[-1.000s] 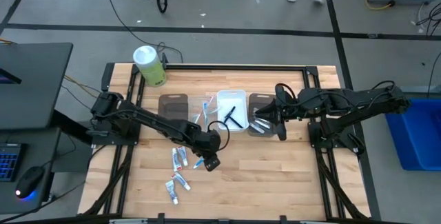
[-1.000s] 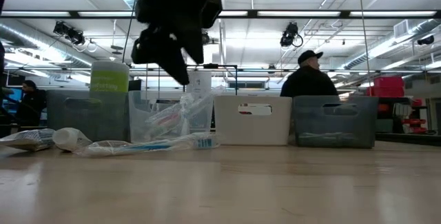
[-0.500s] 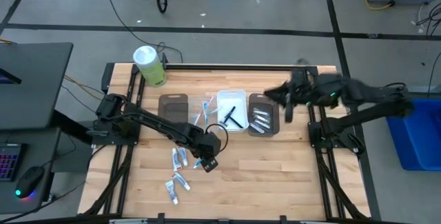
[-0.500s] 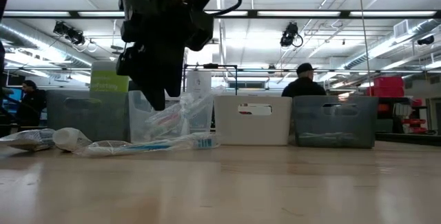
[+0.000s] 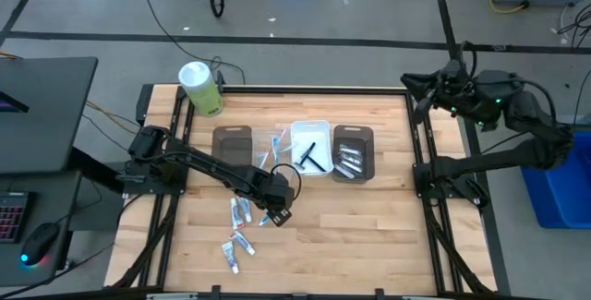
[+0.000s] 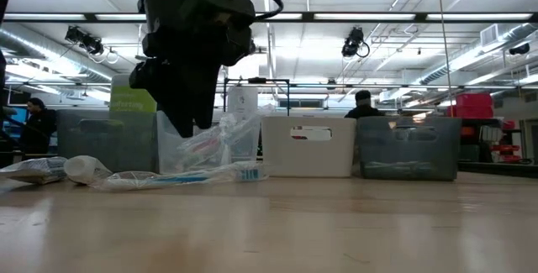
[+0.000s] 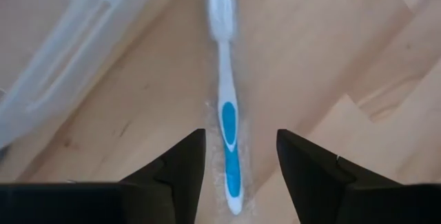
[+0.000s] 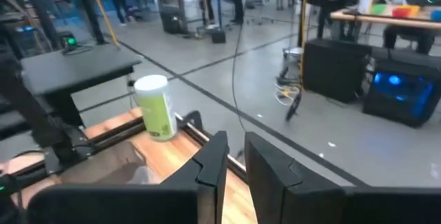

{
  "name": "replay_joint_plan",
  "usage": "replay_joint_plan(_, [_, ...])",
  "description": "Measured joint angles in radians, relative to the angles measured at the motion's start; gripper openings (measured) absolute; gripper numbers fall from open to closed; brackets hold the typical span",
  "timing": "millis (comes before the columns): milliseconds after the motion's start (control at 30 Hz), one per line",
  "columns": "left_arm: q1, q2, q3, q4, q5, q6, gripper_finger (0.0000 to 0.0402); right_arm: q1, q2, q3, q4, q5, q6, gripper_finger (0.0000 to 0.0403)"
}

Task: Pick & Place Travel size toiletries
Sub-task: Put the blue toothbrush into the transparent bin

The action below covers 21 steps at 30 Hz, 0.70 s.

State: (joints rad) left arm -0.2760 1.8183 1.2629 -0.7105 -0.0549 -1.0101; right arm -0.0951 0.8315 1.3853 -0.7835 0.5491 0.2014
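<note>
A: From above: left gripper [image 5: 275, 215] low over the wood table [image 5: 369, 235], just in front of the clear tray [image 5: 274, 147]; fingers apart, nothing clamped; blue-white toothbrush [image 5: 267, 217] right beneath it on the boards.

B: And alongside? Two toothpaste tubes [image 5: 240, 211] just beside that gripper; more small tubes [image 5: 235, 246] nearer the front edge; black razors [image 5: 309, 154] in the white tray [image 5: 310, 132]; silvery tubes [image 5: 348, 162] in the dark tray [image 5: 355, 135] next to it; another dark tray [image 5: 232, 140] at the far left of the row; green-white canister [image 5: 200, 88] at the back corner; right gripper [image 5: 411, 85] raised off the table's right rear corner, well apart from everything.

A: At table height: left gripper [image 6: 187, 113] hanging just above the toothbrush [image 6: 181, 177], not touching; toothbrush flat in a clear wrapper; a white tube cap [image 6: 84, 169] beside it; trays in a row behind; a person [image 6: 363, 105] beyond them in the room.

B: Left wrist: toothbrush [image 7: 227, 114] lengthwise between the two dark fingers [image 7: 180, 165], its handle end in the gap; fingers spread to either side, no contact; corner of the clear tray [image 7: 69, 65] nearby.

A: Right wrist: fingers [image 8: 210, 169] nearly together, a narrow gap, nothing between; canister [image 8: 156, 107] and table edge below; room behind.
</note>
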Motion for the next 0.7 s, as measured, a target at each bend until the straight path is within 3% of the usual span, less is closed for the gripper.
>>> replay_joint_plan(233, [0.0,0.0,0.0,-0.014,-0.052,-0.009,0.0174,-0.002,0.009,-0.038,-0.101,-0.007,0.083,0.0057])
replay_joint_plan(700, [-0.003,0.0,0.0,0.007,-0.107,0.01,0.0149,-0.002,0.051,-0.045,-0.087,-0.056,0.088,0.0057])
